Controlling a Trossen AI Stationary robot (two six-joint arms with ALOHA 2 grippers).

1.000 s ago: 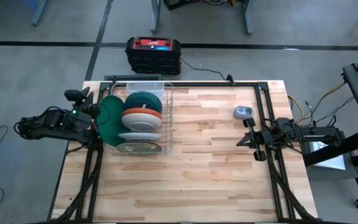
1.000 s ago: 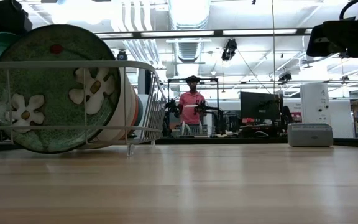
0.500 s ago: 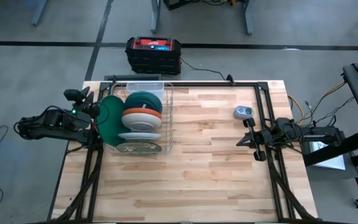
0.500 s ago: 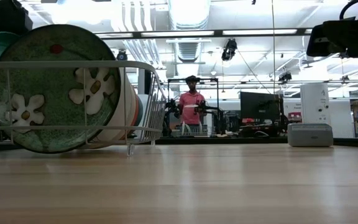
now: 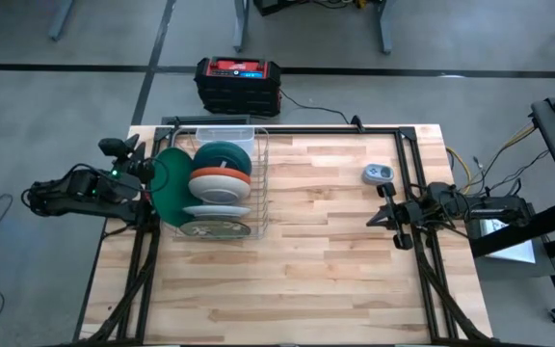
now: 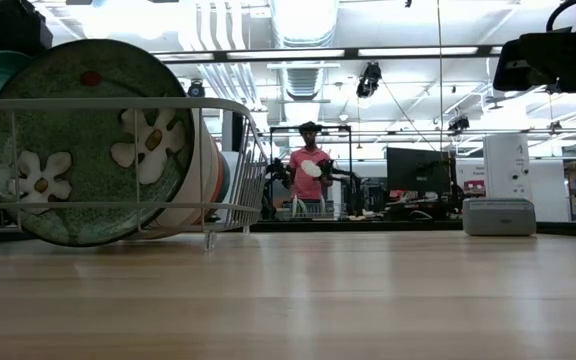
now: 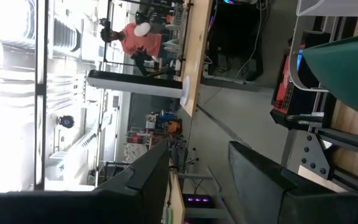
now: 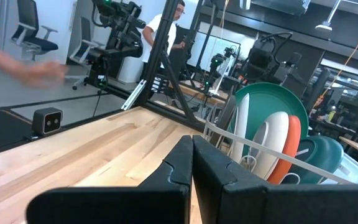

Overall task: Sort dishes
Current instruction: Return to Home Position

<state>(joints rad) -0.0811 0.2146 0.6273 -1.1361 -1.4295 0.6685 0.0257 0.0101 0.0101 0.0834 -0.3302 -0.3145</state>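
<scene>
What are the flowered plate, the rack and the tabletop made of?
Flowered plate: probably glazed ceramic, speckled green with painted flowers. Rack: thin bent wire, likely metal, pale finish. Tabletop: wood, pale glued strips with visible grain.

Two arms, both matte black. Left arm (image 5: 80, 190), 9 o'clock of table: chunky jointed links, small green light (image 5: 114, 174) lit on it, black cable loop (image 5: 35, 196) at the rear. Right arm (image 5: 461, 205), 3 o'clock: same black build, yellow and pale cables (image 5: 509, 145) by its base. Left fingers (image 7: 135, 186): tapered wedges. Right fingers (image 8: 166, 171): smooth wedges, unmarked.
</scene>
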